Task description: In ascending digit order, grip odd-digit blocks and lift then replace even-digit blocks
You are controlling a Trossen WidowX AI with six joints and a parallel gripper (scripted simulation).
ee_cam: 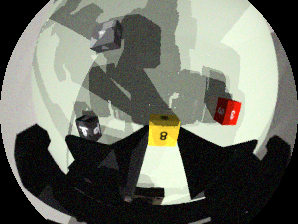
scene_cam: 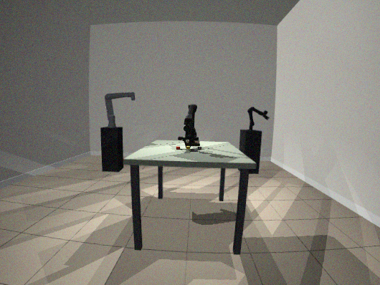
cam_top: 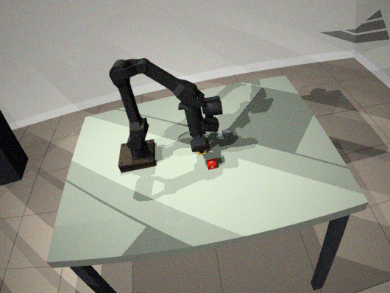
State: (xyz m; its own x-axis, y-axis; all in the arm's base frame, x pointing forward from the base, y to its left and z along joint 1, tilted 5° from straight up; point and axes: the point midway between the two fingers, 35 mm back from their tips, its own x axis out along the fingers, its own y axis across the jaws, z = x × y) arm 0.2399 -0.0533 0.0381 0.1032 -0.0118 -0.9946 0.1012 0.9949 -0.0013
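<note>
My gripper (cam_top: 201, 151) (ee_cam: 162, 129) points down and is shut on the yellow block (cam_top: 204, 152) (scene_cam: 188, 147) (ee_cam: 164, 138), which shows an 8. The block appears to rest on the table (cam_top: 257, 213) (scene_cam: 161, 158). A red block (cam_top: 211, 164) (scene_cam: 178, 147) (ee_cam: 228, 111) stands to its right in the wrist view; its digit looks like a 6 but is not certain. A black block (ee_cam: 88, 128) stands close to the left finger in the wrist view, its digit hard to read. A dark grey block (cam_top: 227, 132) (ee_cam: 106, 36) lies farther out, its digit unreadable.
The arm's base sits on a brown board (cam_top: 126, 163) at the left of the table in the top view. Strong shadows cross the tabletop around the blocks. Two other arms stand on black pedestals (scene_cam: 112, 150) (scene_cam: 255, 143) beyond the table in the exterior view.
</note>
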